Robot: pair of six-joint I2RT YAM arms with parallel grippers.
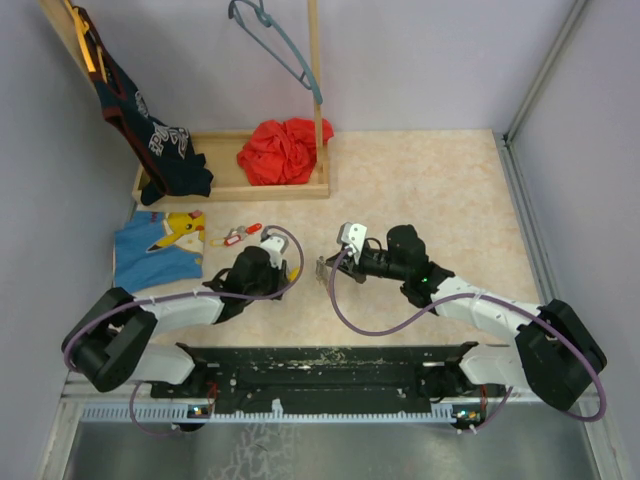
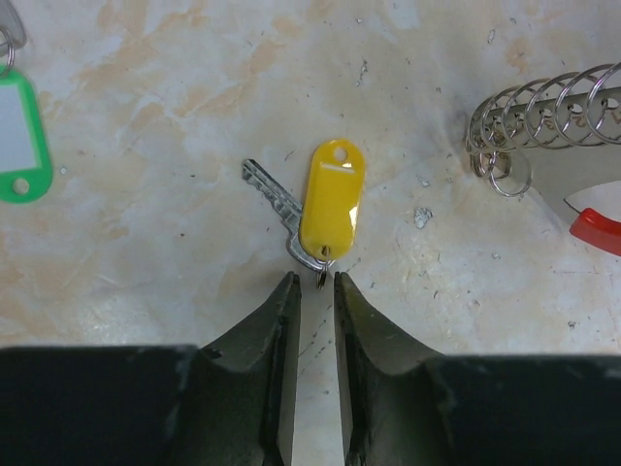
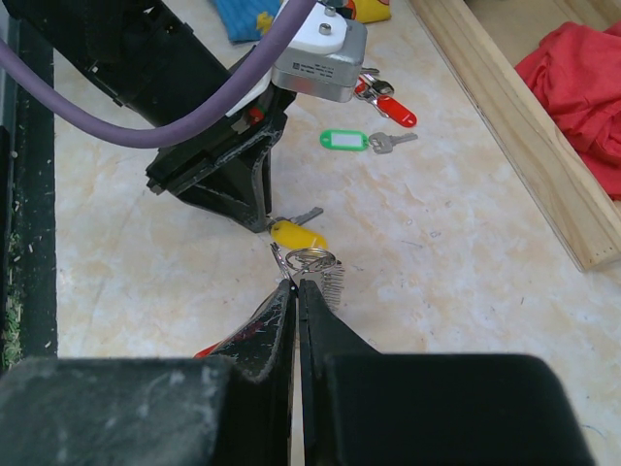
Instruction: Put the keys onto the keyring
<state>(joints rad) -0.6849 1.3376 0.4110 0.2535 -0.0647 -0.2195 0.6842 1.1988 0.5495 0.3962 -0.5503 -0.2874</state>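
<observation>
A key with a yellow tag (image 2: 330, 206) lies flat on the table. My left gripper (image 2: 317, 277) is narrowly open, and the key's small ring stands between its tips, touching neither. My right gripper (image 3: 297, 282) is shut on a wire ring of the keyring (image 3: 318, 259), a tuft of metal loops with a red part (image 2: 597, 229), held just right of the yellow key. In the top view the two grippers (image 1: 290, 268) (image 1: 325, 268) nearly meet. A green-tagged key (image 3: 345, 141) and a red-tagged key (image 3: 394, 109) lie further back on the left (image 1: 238, 236).
A blue cloth with a yellow cartoon print (image 1: 160, 250) lies at the left. A wooden stand's base (image 1: 230, 190) holds a red cloth (image 1: 283, 150) and a hanging dark shirt (image 1: 150, 140). Walls close off both sides.
</observation>
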